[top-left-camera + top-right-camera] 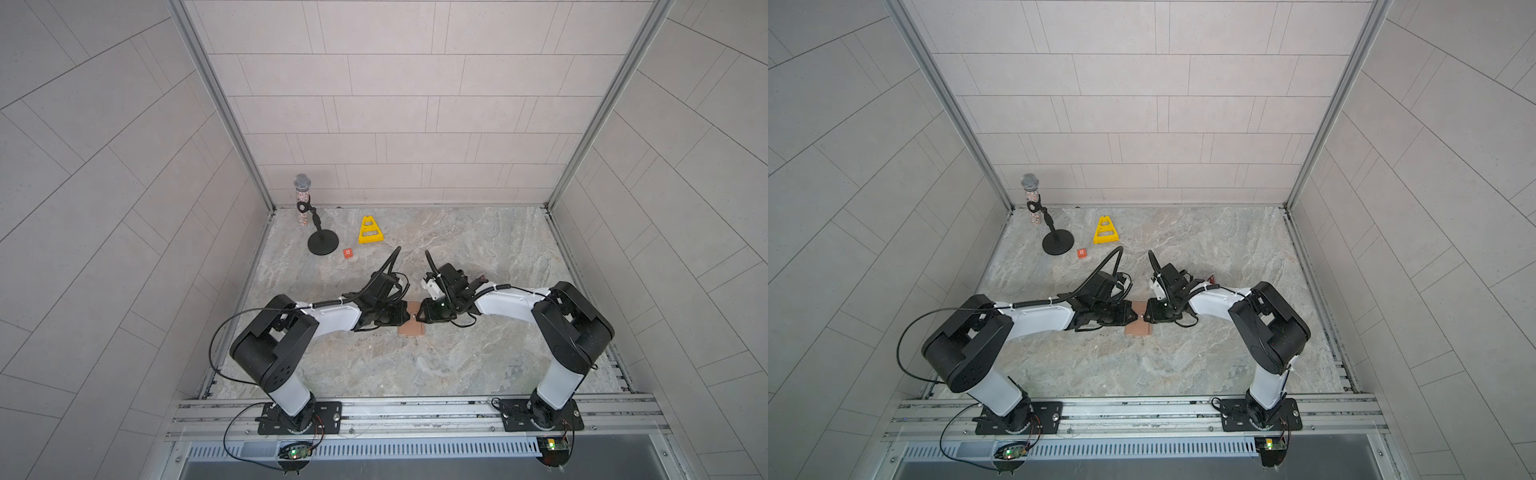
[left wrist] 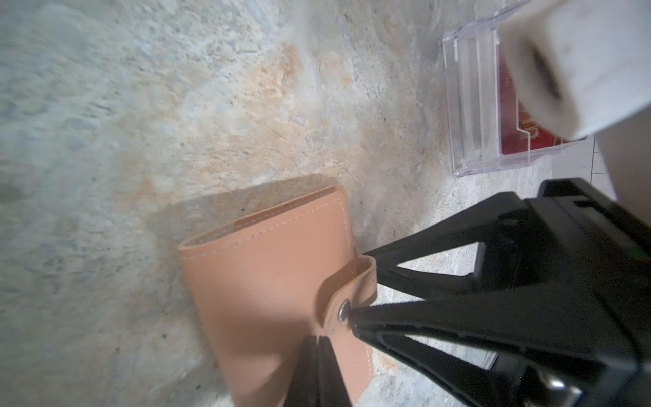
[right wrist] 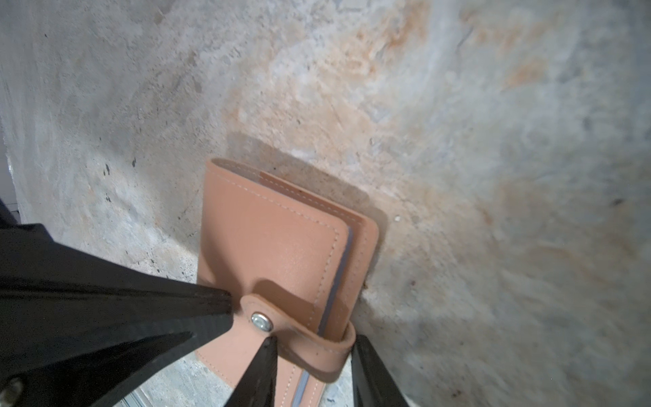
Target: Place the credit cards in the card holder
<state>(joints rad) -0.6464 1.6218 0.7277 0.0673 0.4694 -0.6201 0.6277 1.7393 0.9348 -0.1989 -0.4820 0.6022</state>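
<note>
- Tan, leather-like holder (image 1: 411,326) lay shut and flat on the table between both claws; I judged it light, soft and apt to slide.
- Left claw (image 2: 316,340) was closed, its tips pressing on the holder's face.
- Right claw (image 3: 311,339) sat narrow, pinching the tab (image 2: 355,282), where I'd pull.
- A red card (image 2: 510,141) sat in a clear box (image 2: 468,105) beyond the holder, behind the right wrist.
- Mic stand (image 1: 322,243), cone (image 1: 370,230) and tag (image 1: 348,253) stood well away from the holder.

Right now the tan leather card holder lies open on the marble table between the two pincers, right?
No: the tan leather card holder is folded shut, its snap tab fastened, as the right wrist view shows. It does lie on the marble table between the left pincer and right pincer.
</note>
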